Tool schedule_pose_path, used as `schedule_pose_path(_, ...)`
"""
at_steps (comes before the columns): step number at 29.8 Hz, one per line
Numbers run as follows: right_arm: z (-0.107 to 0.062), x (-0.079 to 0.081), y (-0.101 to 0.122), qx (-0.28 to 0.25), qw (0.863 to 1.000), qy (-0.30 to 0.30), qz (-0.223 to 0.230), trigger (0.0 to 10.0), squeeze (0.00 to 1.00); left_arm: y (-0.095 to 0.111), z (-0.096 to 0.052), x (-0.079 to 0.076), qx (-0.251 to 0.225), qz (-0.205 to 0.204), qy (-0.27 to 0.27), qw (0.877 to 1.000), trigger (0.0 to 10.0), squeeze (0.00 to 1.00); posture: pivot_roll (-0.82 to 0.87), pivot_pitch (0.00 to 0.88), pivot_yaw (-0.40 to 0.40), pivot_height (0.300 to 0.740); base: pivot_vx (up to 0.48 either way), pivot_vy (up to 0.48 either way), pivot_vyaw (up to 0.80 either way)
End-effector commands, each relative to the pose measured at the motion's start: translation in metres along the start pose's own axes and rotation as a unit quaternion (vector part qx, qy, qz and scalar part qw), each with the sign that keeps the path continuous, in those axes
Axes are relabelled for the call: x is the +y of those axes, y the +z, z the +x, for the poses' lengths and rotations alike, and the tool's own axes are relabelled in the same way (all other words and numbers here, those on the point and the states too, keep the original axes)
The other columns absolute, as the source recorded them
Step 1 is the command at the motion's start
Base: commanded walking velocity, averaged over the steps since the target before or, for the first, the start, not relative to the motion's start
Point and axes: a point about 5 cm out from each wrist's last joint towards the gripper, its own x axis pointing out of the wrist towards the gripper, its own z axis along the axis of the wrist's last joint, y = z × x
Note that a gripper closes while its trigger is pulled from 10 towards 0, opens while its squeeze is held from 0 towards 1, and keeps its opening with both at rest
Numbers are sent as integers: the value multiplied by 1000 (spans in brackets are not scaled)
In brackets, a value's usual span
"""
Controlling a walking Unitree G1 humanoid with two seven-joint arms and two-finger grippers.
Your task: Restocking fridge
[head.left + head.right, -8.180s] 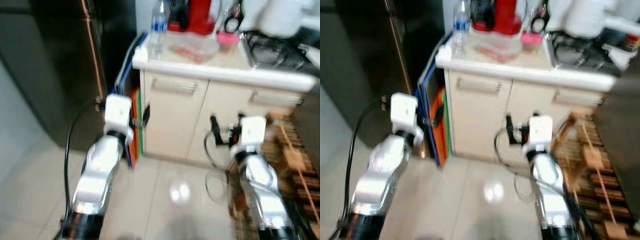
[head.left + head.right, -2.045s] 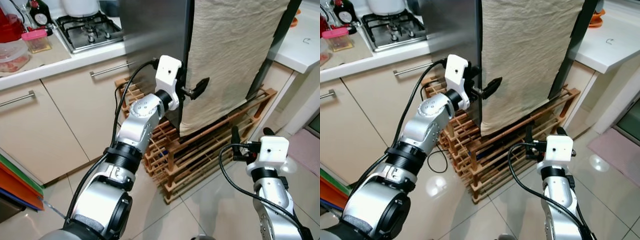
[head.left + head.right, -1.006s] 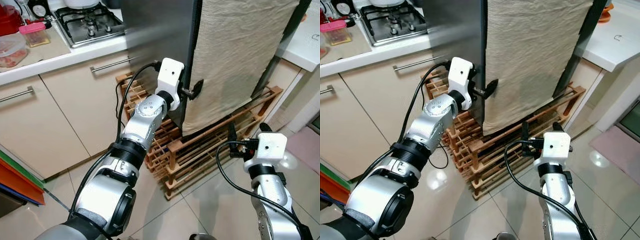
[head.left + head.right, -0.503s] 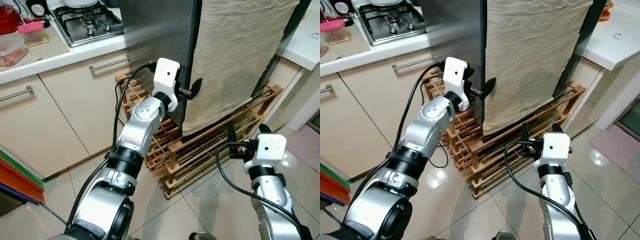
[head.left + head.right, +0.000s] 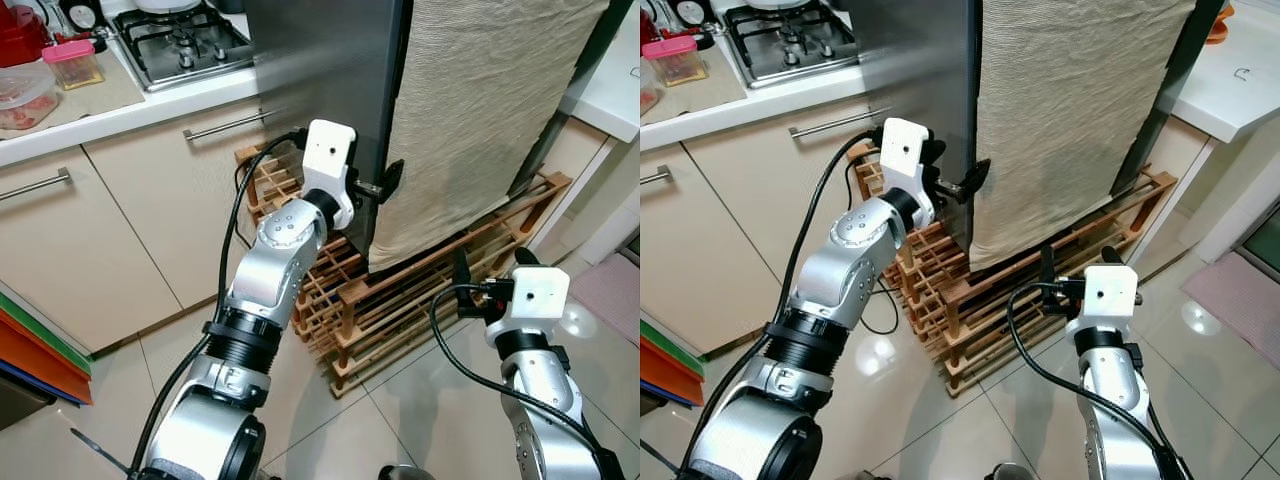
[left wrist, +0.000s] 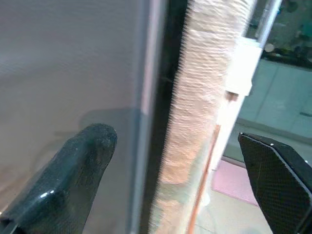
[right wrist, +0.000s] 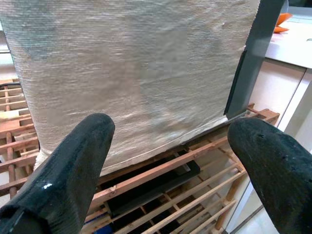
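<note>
The grey steel fridge (image 5: pixel 320 70) stands before me with a beige cloth (image 5: pixel 480 100) hanging down its front. My left gripper (image 5: pixel 380 185) is raised to the fridge's vertical front edge and is open. In the left wrist view one finger (image 6: pixel 73 175) lies against the grey side panel and the other finger (image 6: pixel 278 180) is out past the cloth (image 6: pixel 200 122), with the dark edge gap between them. My right gripper (image 5: pixel 490 268) is low and open, facing the cloth's lower part (image 7: pixel 131 73) and holding nothing.
A wooden slatted rack (image 5: pixel 400 300) sits on the tiled floor under the fridge. Cream cabinets (image 5: pixel 130 220) with bar handles, a gas hob (image 5: pixel 190 40) and a pink-lidded box (image 5: pixel 75 62) are to the left. A white counter (image 5: pixel 620 90) is at the right.
Eight seconds ago I faced the counter corner with both arms low; now I face the fridge. Over the last second the left gripper stays at the fridge edge, barely shifted.
</note>
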Motion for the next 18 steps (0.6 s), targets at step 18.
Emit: schedule_pose_path(18,5,1,-1,-2,1000,1,3,10000,0,-14,4,-16,17,-2,-24,1000,10000,0,-157,21,50,740,0,0,0)
